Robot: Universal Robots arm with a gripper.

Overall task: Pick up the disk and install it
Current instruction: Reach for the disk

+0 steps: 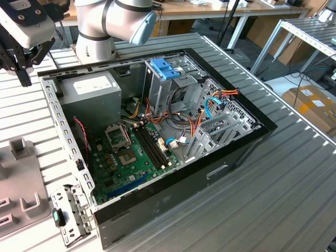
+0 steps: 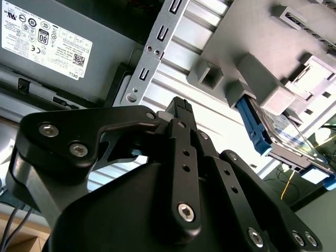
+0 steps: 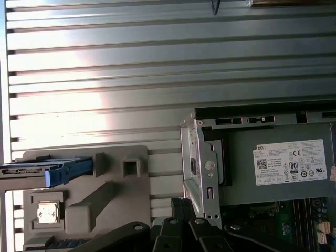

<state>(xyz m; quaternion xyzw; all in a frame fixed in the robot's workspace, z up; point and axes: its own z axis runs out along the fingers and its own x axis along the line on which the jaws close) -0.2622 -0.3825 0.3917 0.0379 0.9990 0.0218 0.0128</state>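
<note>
The slatted metal table [image 1: 294, 173] carries an open desktop computer case [image 1: 173, 202], lying on its side with the motherboard [image 1: 126, 157] exposed. The robot arm [image 1: 113, 21] rises just behind the case. Off the case's power-supply end, on the exterior view's left, sits a grey fixture block [image 1: 21, 178]. Inside the case, the power supply [image 1: 86, 92] fills the corner nearest that fixture. The tall metal drive cage [image 1: 168, 86], capped by a blue bracket [image 1: 165, 68], stands further along the back wall.

The gripper [image 1: 23, 79] hangs outside the case, above the table near the power-supply corner. Its jaws look drawn together with nothing between them.

The disk [image 3: 52, 170] is not yet picked up. In the first wrist view it stands on edge in a slot of the fixture, well outside the case, light-blue carrier rail facing out.

The step in hand looks like the reach toward the disk. To do it well:
- Part the jaws fully before coming down.
- Line them up across the disk's two flat faces, not its blue rail.
- Centre them along its length so it does not swing.
- Keep clear of the fixture's raised posts and the case's perforated edge.
- Close on the metal body, since the rail will likely flex.
</note>
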